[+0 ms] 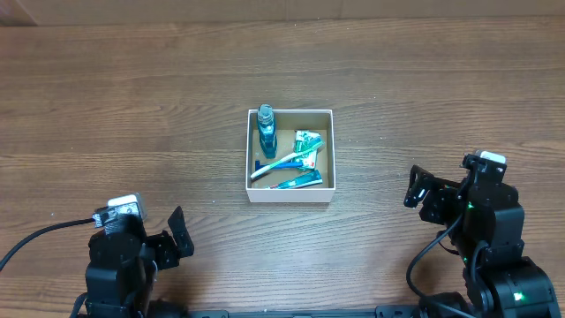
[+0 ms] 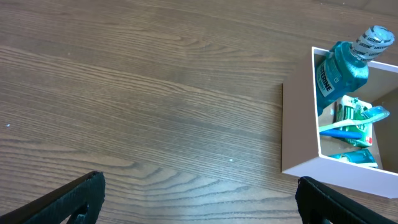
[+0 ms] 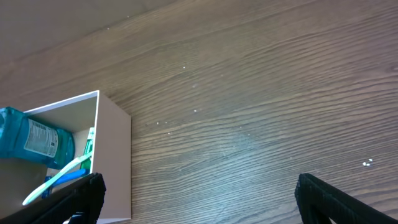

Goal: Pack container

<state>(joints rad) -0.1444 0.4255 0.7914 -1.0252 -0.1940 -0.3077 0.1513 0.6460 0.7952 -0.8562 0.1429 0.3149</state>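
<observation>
The container stands in the middle of the desk and already holds a mouthwash bottle, a toothbrush and toothpaste tubes, so the packing seems finished. The left gripper and the right gripper sit near the near edge, well apart from it, both wide open and empty.

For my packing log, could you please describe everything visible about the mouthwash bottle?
The mouthwash bottle is small, clear plastic filled with blue-green liquid, with a pale printed cap and a white-lettered label. It lies tilted in the container's far-left corner, cap at the far rim, base near the toothbrush.
</observation>
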